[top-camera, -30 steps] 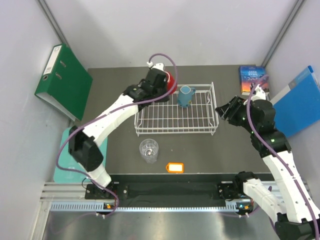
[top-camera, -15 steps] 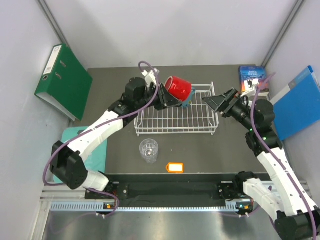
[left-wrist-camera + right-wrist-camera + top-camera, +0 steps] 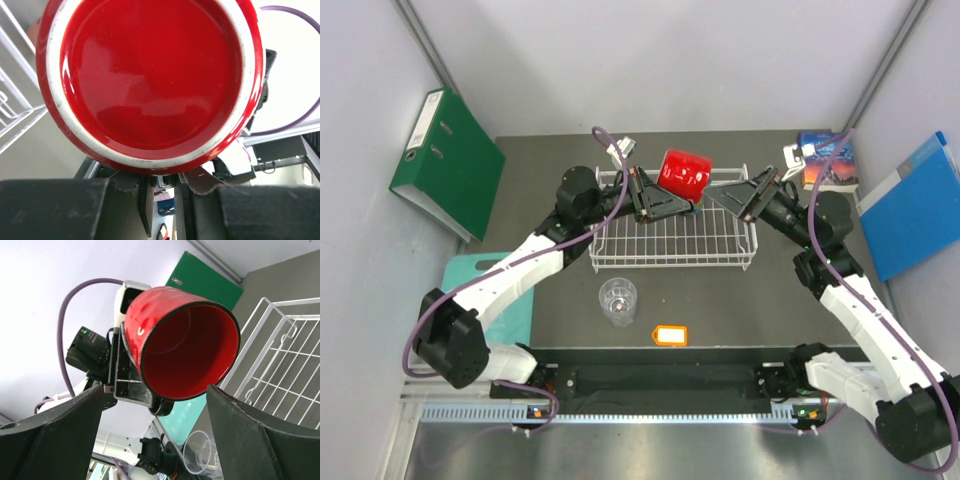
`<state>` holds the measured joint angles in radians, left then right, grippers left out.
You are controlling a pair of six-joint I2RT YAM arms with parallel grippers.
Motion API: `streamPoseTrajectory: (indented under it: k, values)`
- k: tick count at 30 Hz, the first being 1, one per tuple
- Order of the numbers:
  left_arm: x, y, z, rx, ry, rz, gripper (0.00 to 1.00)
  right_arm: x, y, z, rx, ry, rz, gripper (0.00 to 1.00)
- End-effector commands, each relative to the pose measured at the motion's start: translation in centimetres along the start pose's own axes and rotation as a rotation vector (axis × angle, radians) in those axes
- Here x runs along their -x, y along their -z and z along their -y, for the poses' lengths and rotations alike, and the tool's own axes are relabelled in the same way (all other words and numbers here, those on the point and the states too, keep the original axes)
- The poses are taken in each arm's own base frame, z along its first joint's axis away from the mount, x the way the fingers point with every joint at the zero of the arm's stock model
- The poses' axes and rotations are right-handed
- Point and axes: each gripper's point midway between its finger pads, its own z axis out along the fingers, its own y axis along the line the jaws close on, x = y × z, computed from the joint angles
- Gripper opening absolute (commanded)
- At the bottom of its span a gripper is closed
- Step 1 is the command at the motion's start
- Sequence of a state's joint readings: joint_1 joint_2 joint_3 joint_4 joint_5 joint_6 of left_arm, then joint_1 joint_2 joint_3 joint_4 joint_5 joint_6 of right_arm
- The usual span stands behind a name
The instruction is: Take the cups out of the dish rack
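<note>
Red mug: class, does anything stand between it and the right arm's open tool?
Nothing visible does. The red mug, held aloft by the left tool, faces its open mouth toward the open right tool, with only air between them.

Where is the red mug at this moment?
In the top view, the left gripper holds the red mug above the far edge of the dish rack, facing the open right gripper.

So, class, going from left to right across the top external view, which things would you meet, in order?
The green binder, the glass tumbler, the red mug, the book, the blue folder.
</note>
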<state>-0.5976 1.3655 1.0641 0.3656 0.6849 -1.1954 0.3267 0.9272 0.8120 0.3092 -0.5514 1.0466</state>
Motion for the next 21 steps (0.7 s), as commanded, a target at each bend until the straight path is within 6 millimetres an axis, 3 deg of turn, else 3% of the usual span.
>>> streamPoseTrajectory:
  k: [1,9,13,14,18,21]
  values:
    - [0.0,1.3,6.3,-0.203,-0.126,0.028,0.0,0.4,-1.1,-3.1,0.107,0.038,0.006,0.82]
    - [-1.8,0.6,5.6,-0.189,-0.114,-0.005,0.0,0.6,-3.1,-4.5,0.148,0.06,-0.008,0.77]
    - [-2.8,0.1,5.4,-0.189,-0.111,-0.028,0.0,0.3,-4.0,-4.6,0.157,0.052,-0.023,0.67]
    - [-3.1,-0.1,5.6,-0.194,-0.113,-0.034,0.0,0.1,-4.3,-4.3,0.155,0.047,-0.029,0.59]
    - [-3.4,-0.5,5.6,-0.197,-0.116,-0.046,0.0,-0.8,-4.7,-4.1,0.159,0.031,-0.049,0.44]
    - [-3.5,-0.6,5.1,-0.186,-0.114,-0.05,0.0,-1.3,-4.9,-3.5,0.14,0.015,-0.057,0.24]
